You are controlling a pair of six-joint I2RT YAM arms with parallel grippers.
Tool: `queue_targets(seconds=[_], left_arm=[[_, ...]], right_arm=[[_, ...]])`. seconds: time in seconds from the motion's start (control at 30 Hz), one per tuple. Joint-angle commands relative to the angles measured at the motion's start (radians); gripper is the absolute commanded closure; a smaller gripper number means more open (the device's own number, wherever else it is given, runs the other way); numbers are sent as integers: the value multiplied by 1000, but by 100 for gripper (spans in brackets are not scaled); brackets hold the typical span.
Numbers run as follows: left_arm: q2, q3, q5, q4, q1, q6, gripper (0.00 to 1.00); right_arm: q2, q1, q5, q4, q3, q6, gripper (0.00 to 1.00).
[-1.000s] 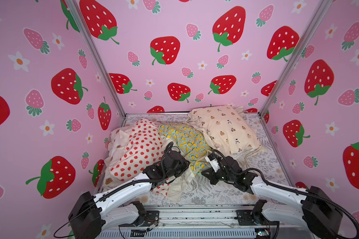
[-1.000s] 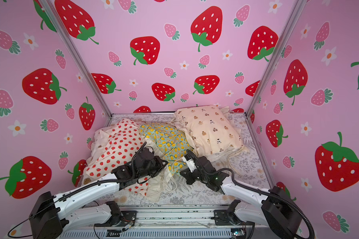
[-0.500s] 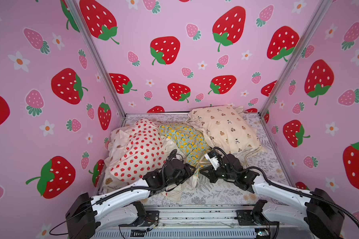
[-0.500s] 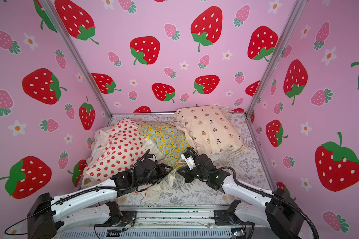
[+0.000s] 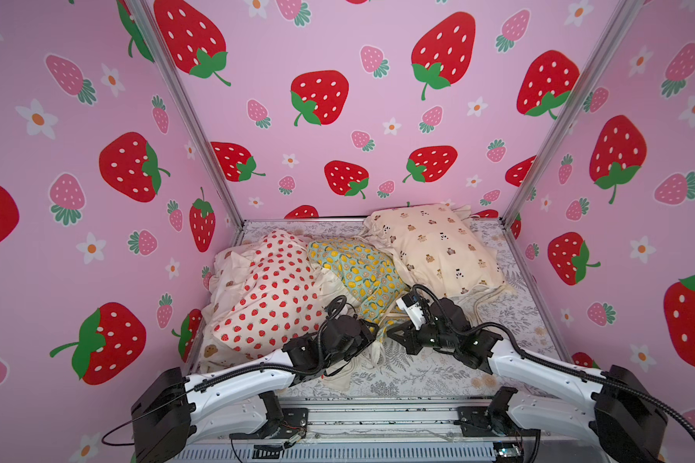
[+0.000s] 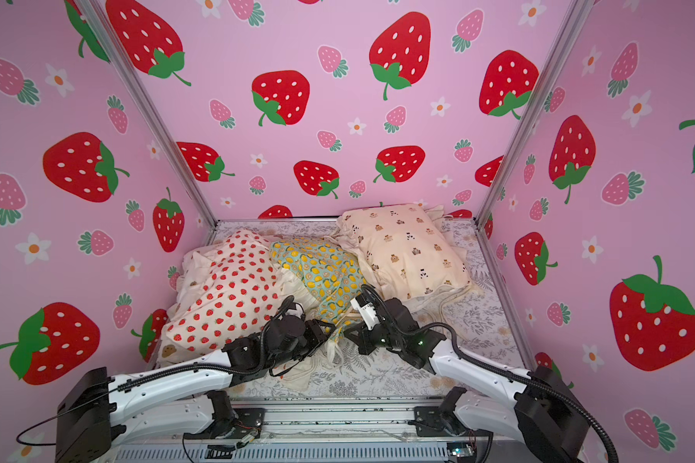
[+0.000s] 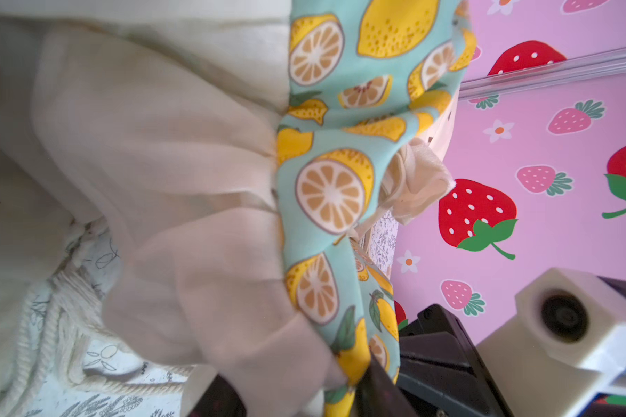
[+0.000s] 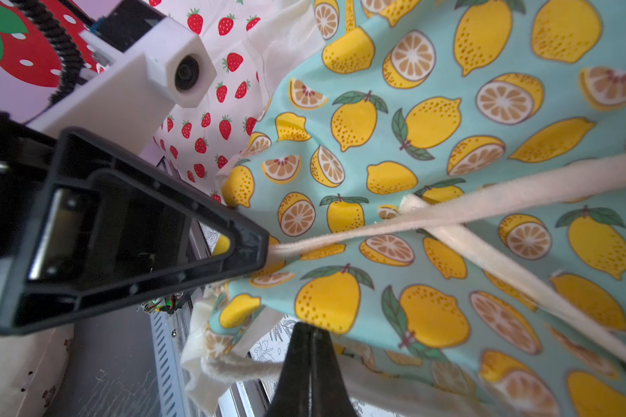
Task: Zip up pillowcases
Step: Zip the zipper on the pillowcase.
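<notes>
Our right hand (image 8: pixel 309 330) is clenched on the edge of the lemon pillowcase (image 8: pixel 449 144). Just beside it, our left hand (image 8: pixel 257 249) touches a cream strap (image 8: pixel 449 213); we cannot tell its grip.

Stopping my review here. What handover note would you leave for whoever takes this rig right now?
Right gripper: shut on the lemon pillowcase at its near edge.
Left gripper: at the same edge, a cream strip at its tip; grip unclear.
Strawberry pillowcase lies left, bear pillowcase back right, cookie pillowcase under the strawberry one.
Done: no closed zipper visible. Left: probably all four.
</notes>
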Motion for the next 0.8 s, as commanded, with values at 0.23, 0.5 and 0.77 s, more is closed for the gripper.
queue_targets(seconds=[0.23, 0.5, 0.77], left_arm=[[-44, 45, -52, -21, 34, 12, 100], [-64, 42, -12, -16, 38, -60, 100], [-65, 44, -6, -24, 38, -141, 100]], right_arm=[[-86, 6, 38, -103, 3, -36, 94], [-167, 5, 44, -38, -37, 94, 71], [-252, 76, 117, -141, -38, 103, 68]])
